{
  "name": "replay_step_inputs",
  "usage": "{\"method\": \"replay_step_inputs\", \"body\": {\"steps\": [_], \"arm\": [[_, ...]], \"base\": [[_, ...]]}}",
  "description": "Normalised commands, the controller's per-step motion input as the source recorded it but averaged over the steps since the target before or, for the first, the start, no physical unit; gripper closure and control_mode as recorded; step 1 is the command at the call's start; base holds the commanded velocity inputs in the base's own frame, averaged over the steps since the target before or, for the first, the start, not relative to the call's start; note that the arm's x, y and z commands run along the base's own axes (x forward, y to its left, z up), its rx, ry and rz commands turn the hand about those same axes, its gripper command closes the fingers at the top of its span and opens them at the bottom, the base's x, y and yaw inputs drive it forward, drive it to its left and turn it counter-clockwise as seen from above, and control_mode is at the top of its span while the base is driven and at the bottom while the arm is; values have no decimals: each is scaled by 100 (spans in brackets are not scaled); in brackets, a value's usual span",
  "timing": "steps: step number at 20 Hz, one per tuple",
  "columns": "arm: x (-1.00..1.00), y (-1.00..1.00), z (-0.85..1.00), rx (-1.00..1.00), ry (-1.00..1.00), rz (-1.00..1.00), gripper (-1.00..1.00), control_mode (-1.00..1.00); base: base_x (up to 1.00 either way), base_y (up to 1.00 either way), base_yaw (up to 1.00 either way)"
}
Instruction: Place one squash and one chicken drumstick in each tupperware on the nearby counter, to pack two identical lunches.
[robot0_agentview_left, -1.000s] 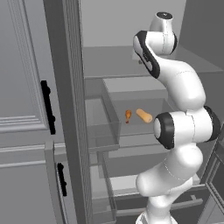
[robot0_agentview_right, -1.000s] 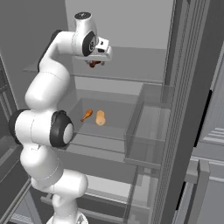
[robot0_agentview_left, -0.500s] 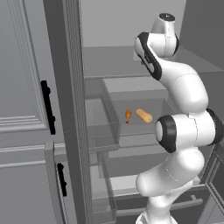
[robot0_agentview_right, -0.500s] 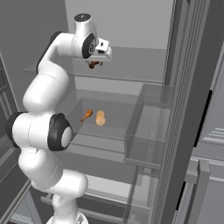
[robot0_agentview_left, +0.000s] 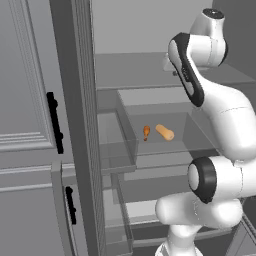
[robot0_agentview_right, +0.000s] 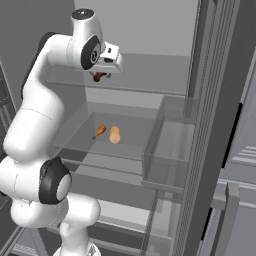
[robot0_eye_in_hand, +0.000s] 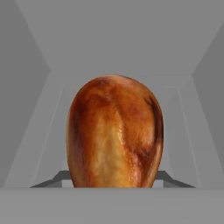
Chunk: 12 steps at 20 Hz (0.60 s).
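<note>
My gripper (robot0_agentview_right: 101, 75) is up at the fridge's upper shelf (robot0_agentview_right: 145, 85), shut on the larger dark red-brown chicken drumstick (robot0_agentview_right: 98, 76). In the hand view that drumstick (robot0_eye_in_hand: 114, 131) stands close in front of the camera and hides the fingertips. Lower down, inside a clear drawer, lie the smaller orange drumstick (robot0_agentview_right: 99, 132) and the elongated tan squash (robot0_agentview_right: 114, 134) side by side. From the left side I see the same orange drumstick (robot0_agentview_left: 146, 132) and squash (robot0_agentview_left: 165, 132). The tupperware and the counter are out of view.
The clear drawer (robot0_agentview_right: 75, 130) has glass walls around the two foods. The open fridge door with its clear bin (robot0_agentview_right: 167, 150) stands close on the right. Grey cabinet fronts with black handles (robot0_agentview_left: 54, 122) flank the fridge on the left.
The jaws have closed in on the dark drumstick at the upper shelf. The arm has visibly shifted, and the foods in the drawer lie as before.
</note>
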Motion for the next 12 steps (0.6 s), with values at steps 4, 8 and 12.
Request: {"method": "replay_step_inputs", "body": {"steps": [4,8,12], "arm": [[-100,-5,8,1,-12,0,100,-100],[-100,0,6,0,-9,0,100,-100],[-100,0,-13,0,-9,-1,100,-100]], "base": [[0,0,0],[0,0,0],[0,0,0]]}}
